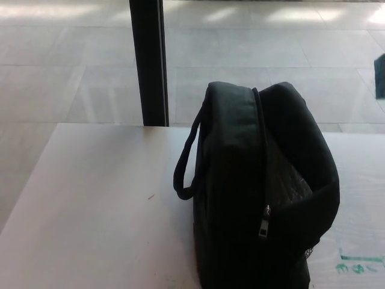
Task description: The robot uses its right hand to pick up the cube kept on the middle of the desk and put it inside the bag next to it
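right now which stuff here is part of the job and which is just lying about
Part of the job:
- black bag, upright on the desk, top unzipped
- dark teal shape at the right edge, the cube, mostly out of view

Just there:
- white desk
- green marks on the desk
- black post behind

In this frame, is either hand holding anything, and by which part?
The right hand is holding the cube; by which part cannot be told: only a dark teal sliver shows at the right edge, above the bag. No hand is clearly visible.
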